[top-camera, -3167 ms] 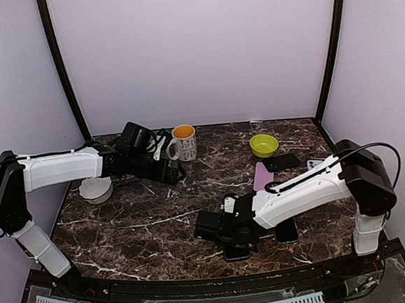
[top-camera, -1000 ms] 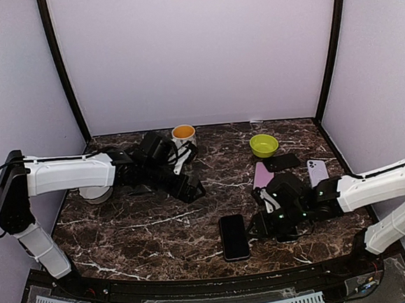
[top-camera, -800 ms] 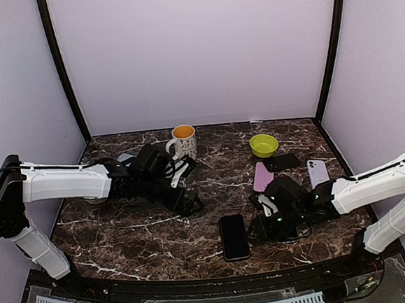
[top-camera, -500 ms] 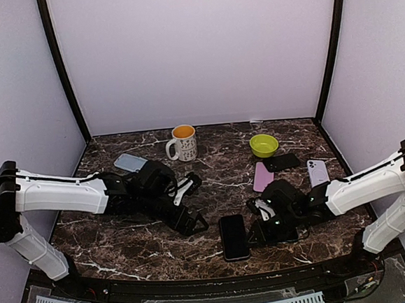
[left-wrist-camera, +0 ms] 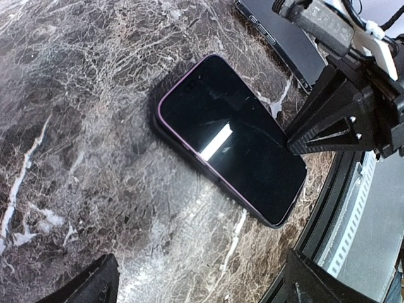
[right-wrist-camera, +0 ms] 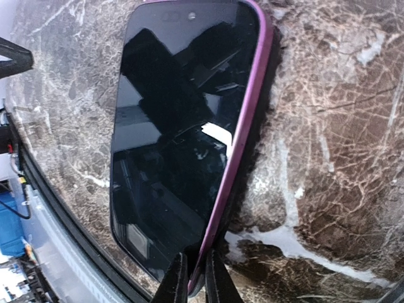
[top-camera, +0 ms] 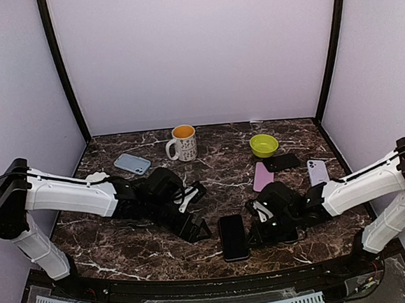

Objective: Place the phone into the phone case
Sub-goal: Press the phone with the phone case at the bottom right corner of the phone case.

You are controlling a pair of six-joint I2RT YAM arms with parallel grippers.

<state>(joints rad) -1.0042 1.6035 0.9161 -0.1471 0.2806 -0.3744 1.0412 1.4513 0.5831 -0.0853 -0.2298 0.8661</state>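
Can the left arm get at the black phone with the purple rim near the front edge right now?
Probably yes. The left gripper is open beside the black purple-rimmed phone, with only bare marble tabletop between them. The right gripper pinches the phone's opposite edge, so it may crowd that side only.

Pale lilac walls (top-camera: pixel 195 54) enclose a dark marble table (top-camera: pixel 126 249) — black corner posts (top-camera: pixel 63 71) behind.

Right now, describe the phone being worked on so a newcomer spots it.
Go to the marble table's near edge, between the left gripper and right gripper. The phone lies screen up. Unlike the pink case, blue case and lilac phone farther back, it shows dark glass with a purple rim.
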